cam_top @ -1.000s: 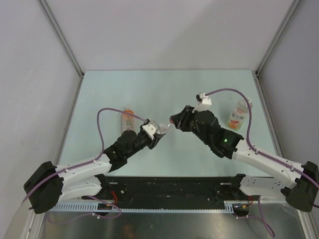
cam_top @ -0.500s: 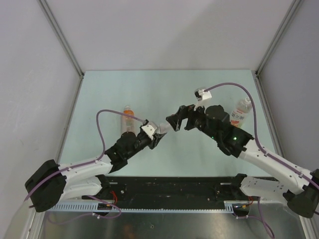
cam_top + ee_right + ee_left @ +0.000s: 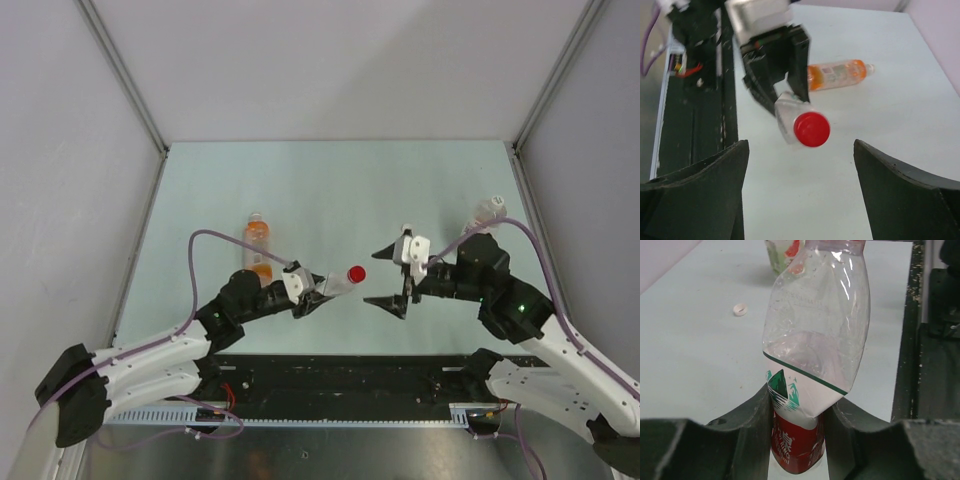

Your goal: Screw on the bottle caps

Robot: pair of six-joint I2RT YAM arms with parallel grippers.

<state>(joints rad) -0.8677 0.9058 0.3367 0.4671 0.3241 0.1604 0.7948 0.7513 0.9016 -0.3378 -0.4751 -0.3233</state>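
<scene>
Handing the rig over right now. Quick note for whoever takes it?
Left gripper: shut on the red-label bottle, neck toward the right arm.
Right gripper: open, empty, facing the red cap, not touching.
Done: red cap sits on that bottle; tightness unclear.
Orange bottle lies on the table, left side, no cap seen. Third bottle far right, mostly behind the right arm. One white cap loose on the table.
Left: cap those two; second white cap not located.

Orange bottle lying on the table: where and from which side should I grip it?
Probably grip the orange bottle across mid-body, descending from above. It lies on its side, neck toward the far side, so the jaws can straddle its rounded flanks.
</scene>
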